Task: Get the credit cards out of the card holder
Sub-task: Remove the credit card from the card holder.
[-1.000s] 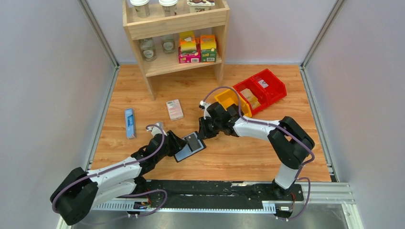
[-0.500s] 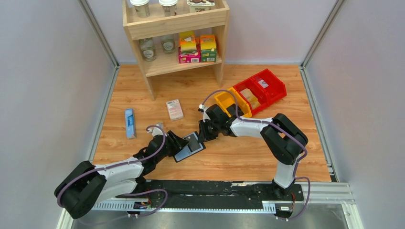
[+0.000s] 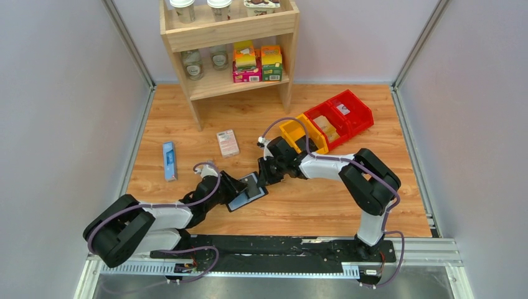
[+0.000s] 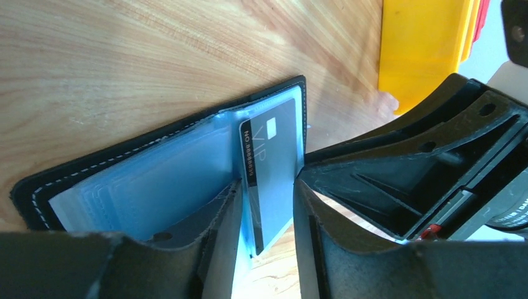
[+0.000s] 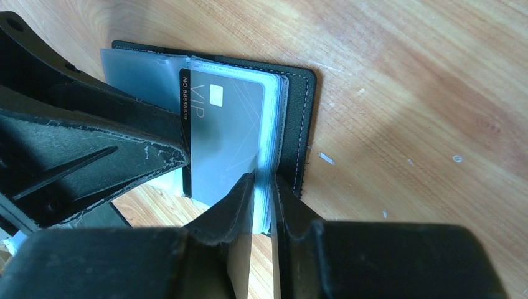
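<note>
Card holder: the card holder (image 5: 302, 124) lay open and flat on the table (image 3: 324, 199), between the two grippers. One gripper stood at its near-left side and the other at its far-right side.
Credit card: we saw one dark grey credit card (image 5: 224, 137), marked VIP, on the right leaf among the clear pocket leaves (image 4: 155, 180). We could not tell whether more cards sat behind it.
Long axis: it ran across the holder, parallel to the fold and to the stitched right edge.
Left gripper: the left gripper (image 4: 268, 180) had its fingers well apart, astride the card's end, with one tip at the card's left long edge. It was clamped on nothing we could see.
Right gripper: the right gripper (image 5: 263, 177) was almost closed, pinching the leaves' edge just at the card's right long edge. We could not tell whether the card itself was in the pinch.
Nearer arm: we judged them about equal, one on each long edge.
Coming move: we judged the card had to slide across its long axis, toward the fold, while the holder stayed pinned.
Room: there was bare wood near and right of the holder. The yellow bin (image 3: 303, 133) and the pink-and-white box (image 3: 228, 142) were well apart on the far side.
</note>
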Action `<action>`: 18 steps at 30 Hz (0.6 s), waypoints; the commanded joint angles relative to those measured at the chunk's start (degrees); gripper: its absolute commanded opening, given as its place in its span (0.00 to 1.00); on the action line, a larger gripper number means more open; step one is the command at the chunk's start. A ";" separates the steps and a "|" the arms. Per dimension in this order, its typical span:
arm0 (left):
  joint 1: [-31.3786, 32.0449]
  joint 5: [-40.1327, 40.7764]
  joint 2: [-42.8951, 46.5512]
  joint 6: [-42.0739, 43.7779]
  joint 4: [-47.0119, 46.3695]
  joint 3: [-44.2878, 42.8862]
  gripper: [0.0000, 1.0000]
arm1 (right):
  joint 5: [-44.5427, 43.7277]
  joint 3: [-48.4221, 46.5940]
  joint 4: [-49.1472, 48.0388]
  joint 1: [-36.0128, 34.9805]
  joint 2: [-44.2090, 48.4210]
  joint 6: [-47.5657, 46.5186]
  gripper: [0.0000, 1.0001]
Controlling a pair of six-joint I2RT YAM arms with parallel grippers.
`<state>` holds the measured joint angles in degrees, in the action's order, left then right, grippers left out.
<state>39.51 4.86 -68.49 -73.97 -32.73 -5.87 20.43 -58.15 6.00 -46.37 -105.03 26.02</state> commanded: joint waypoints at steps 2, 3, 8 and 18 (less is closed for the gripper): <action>-0.13 -3.37 -4.55 -1.26 -11.81 2.17 0.39 | 0.58 -1.62 -0.64 -1.09 -1.23 -0.53 0.17; -0.13 -3.63 -4.90 -1.43 -12.70 2.26 0.36 | 0.41 -1.62 -0.46 -1.09 -1.31 -0.53 0.17; -0.13 -3.46 -2.80 -1.18 -14.38 3.14 0.29 | -0.21 -1.62 -0.20 -1.09 -1.93 -0.45 0.17; -0.13 -3.80 4.68 2.16 -10.08 1.92 0.23 | -0.56 -1.88 0.24 -1.09 -2.63 -0.27 0.16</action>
<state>39.03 3.22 -65.41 -73.63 -40.91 -2.48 20.12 -58.76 6.52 -46.37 -105.58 26.04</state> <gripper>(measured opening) 0.235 0.167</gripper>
